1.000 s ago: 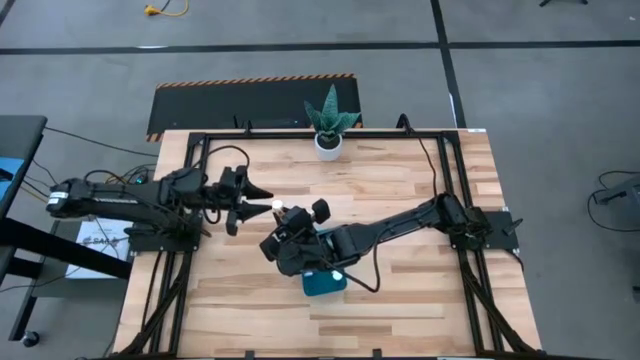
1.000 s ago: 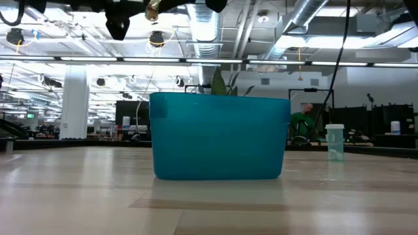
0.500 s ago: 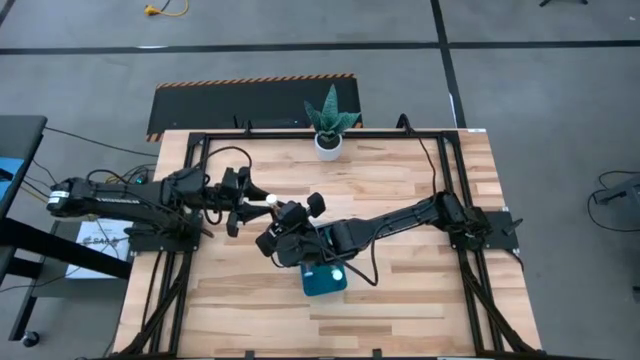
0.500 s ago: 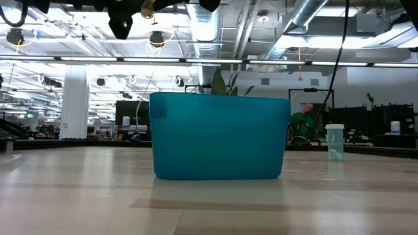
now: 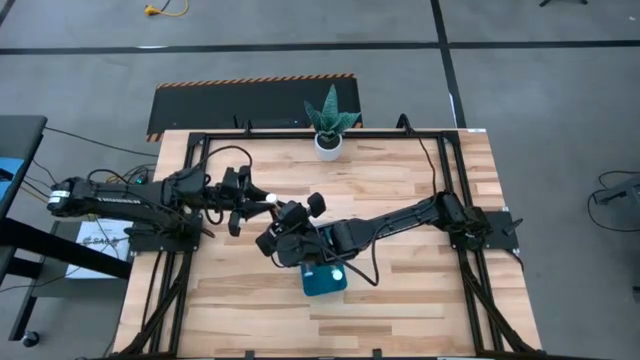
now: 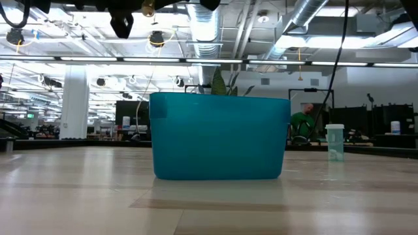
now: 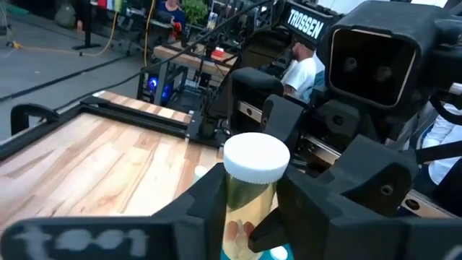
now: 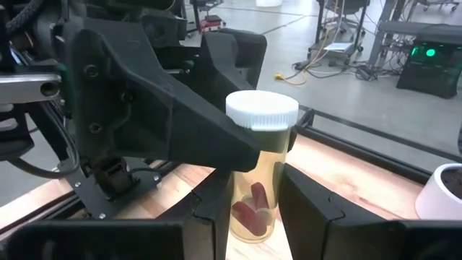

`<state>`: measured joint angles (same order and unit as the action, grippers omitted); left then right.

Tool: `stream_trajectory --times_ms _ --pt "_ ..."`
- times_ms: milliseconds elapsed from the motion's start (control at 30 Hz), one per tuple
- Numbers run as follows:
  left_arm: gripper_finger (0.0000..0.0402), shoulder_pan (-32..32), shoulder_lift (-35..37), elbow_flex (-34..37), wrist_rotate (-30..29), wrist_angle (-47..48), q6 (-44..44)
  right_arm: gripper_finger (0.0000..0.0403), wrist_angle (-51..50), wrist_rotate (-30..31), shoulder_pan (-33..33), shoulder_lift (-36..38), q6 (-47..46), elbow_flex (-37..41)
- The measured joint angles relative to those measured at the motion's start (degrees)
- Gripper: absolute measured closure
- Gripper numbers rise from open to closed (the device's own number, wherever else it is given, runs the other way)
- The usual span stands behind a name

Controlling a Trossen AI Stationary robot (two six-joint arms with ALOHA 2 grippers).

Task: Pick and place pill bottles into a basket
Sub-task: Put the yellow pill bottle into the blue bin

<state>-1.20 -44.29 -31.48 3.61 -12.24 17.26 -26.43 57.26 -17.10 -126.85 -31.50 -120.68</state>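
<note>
Pill bottle (image 8: pixel 260 170): small clear cylinder, white ribbed cap, a few red capsules at the bottom. Likely light and rigid, with smooth plastic walls that could slip; best taken on the body just under the cap, across the diameter, kept upright. Held above the table left of centre, between the two arms, well off the wood, a little up and left of the basket (image 5: pixel 325 281).

Right gripper (image 8: pixel 254 209): fingers clamped on the lower body. Left gripper (image 7: pixel 247 209): fingers closed on the same bottle from the opposite side, so both hold it at once, a mid-air handover by the look of it.

Against the earlier frames: left fingers then stood spread with the bottle between them, now drawn in against it; right grip unchanged. Both wrists nearly where they were in the high view.

Basket: teal, near the front centre of the table (image 5: pixel 400 200), under the right forearm. One more bottle (image 6: pixel 334 142) standing on the table at the right of the low view.
</note>
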Motion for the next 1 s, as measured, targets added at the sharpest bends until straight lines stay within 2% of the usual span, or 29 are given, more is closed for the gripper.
stream_trajectory --times_ms 133,433,600,800,900,1000 --pt "0.0325 -0.01 0.02 0.0 0.03 -0.23 -0.39 0.031 0.0 0.1 0.0 0.05 -0.09 0.0" --pt "0.0313 0.08 0.0 0.0 -0.41 -0.4 -0.42 0.0297 -0.31 -0.03 -1.0 0.05 -0.03 0.0" --pt "0.0316 0.08 0.02 0.0 -0.47 -0.73 -0.85 0.0248 -1.31 -0.19 -1.93 0.14 0.13 -0.11" --pt "0.0316 -0.08 0.04 -0.02 -1.89 -0.2 -1.7 0.0166 -8.47 -0.63 -2.23 0.22 0.1 -2.17" --pt "0.0316 -0.01 0.04 -0.02 -1.87 1.09 -2.14 0.0132 -16.2 -0.64 -2.72 0.18 -3.6 -4.5" --pt "0.0316 -0.02 0.04 -0.02 -1.48 3.92 -2.78 0.011 -31.46 1.12 -4.68 0.27 -15.14 -7.74"
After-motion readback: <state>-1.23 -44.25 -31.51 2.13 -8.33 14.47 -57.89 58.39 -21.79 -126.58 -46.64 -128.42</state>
